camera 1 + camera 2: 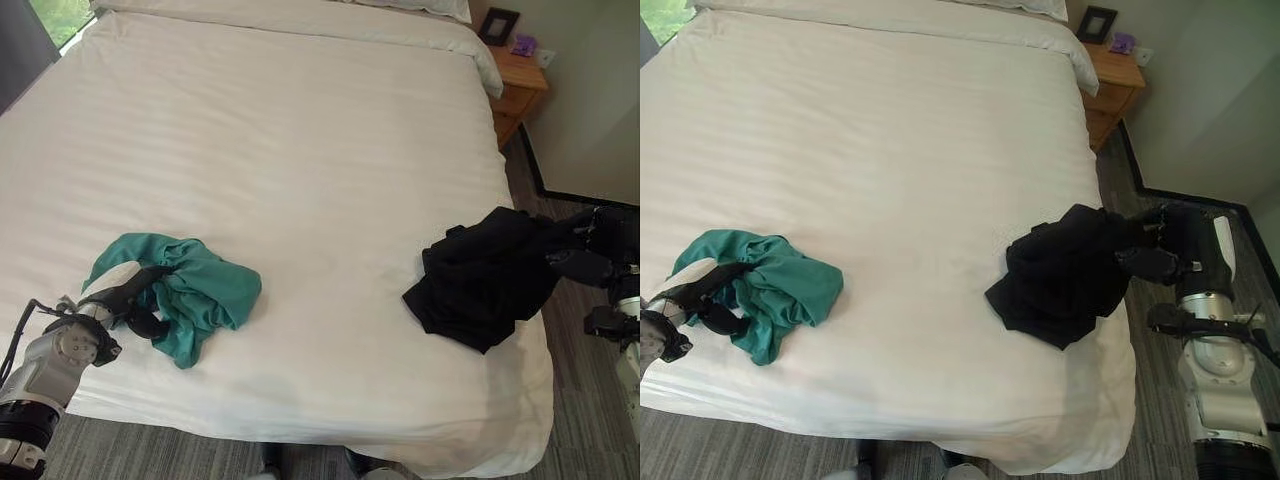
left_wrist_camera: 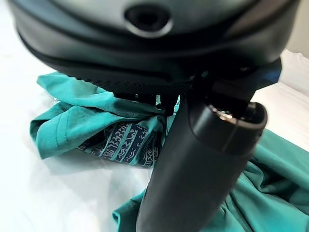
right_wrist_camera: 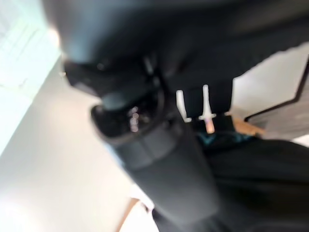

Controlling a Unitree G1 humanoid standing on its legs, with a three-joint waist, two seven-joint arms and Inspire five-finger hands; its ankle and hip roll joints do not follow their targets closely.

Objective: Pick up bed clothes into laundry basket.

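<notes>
My left hand point(image 1: 128, 291) rests on the near left part of the bed point(image 1: 300, 160), its fingers point(image 2: 149, 99) pushed into the bunched teal garment point(image 1: 195, 290); they are still spread wide, not closed on the cloth. My right hand point(image 1: 1160, 250) sits at the bed's near right edge, closed on the black garment point(image 1: 1060, 275), which is held up at that edge. The teal garment is on the mattress, the black one lifted in my right hand. No basket is visible, so I judge the task barely begun. A wooden nightstand point(image 1: 520, 80) stands far right.
</notes>
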